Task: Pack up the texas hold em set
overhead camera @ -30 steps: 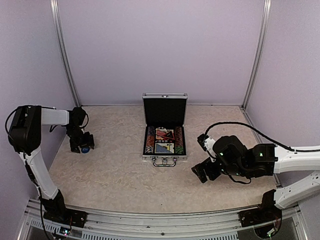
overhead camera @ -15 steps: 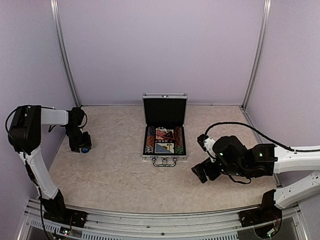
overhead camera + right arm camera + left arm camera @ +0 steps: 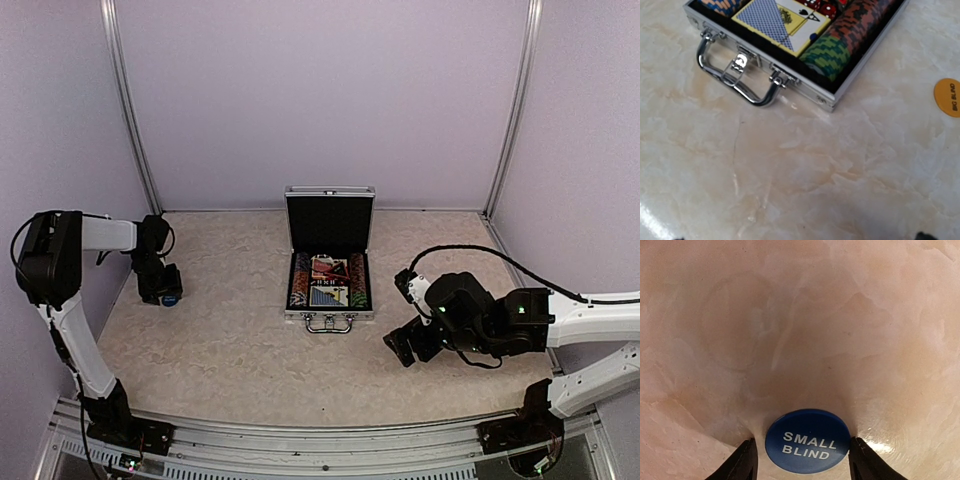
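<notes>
Overhead, the case sits open mid-table, lid upright and handle toward the arms, its contents only a small mottled patch. The right wrist view fills that in: a blue-backed deck with a yellow spade card on top, rows of chips on edge in green-black and red-black, and red dice at the frame's top edge. It also shows an orange disc marked BIG BLIND lying flat on the table just beside the case's front corner, which I cannot pick out from above. The right pincer hovers near that corner, released and carrying nothing; only its two dark tips show, far apart, at the bottom of its own view. At the table's far left, well apart from the case, the left pincer is down at a blue disc. From above that disc is a blue speck; the left wrist view reads SMALL BLIND on it, flat on the table. The fingers straddle it, one at the rim, the other a sliver off, so parted, not clamped.
</notes>
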Controlling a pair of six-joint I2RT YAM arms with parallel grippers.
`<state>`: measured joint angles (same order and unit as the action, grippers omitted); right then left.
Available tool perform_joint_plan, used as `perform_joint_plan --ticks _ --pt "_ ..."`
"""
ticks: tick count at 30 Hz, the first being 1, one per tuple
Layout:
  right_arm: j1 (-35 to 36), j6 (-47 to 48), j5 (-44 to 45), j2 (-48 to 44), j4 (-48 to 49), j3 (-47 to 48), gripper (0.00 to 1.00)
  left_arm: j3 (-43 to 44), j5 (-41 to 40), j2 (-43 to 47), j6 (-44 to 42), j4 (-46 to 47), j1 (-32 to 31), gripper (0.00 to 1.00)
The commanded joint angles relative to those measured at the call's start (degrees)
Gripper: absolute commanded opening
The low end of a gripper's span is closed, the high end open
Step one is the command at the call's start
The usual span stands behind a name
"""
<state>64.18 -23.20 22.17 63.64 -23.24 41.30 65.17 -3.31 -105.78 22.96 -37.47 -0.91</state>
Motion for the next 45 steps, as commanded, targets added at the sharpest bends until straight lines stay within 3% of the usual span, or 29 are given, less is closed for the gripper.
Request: perform_joint_plan --ticks 1,10,14,32,45 --pt "-0.55 -0.09 0.61 -0.18 0.31 -0.52 1.0 -2.85 1.02 -2.87 0.5 2.06 -0.59 0.61" --pt "-0.56 -0.15 0.77 -0.65 0.04 -0.61 1.0 -2.73 1.44 -3.12 0.86 2.23 -0.97 0.44" --pt "-0.55 -0.3 0.77 -0.87 -0.05 -0.69 1.0 -2.72 1.83 -3.03 0.77 2.4 -1.09 0.42" --pt "-0.55 -0.68 1.08 -1.16 -0.49 -0.69 1.0 1.01 3.05 0.28 2.15 0.06 -6.4 0.41" --pt "-0.53 -1.04 1.55 -1.03 -0.75 -0.78 1.0 6.5 4.49 0.23 4.86 -2.1 -14.02 0.41"
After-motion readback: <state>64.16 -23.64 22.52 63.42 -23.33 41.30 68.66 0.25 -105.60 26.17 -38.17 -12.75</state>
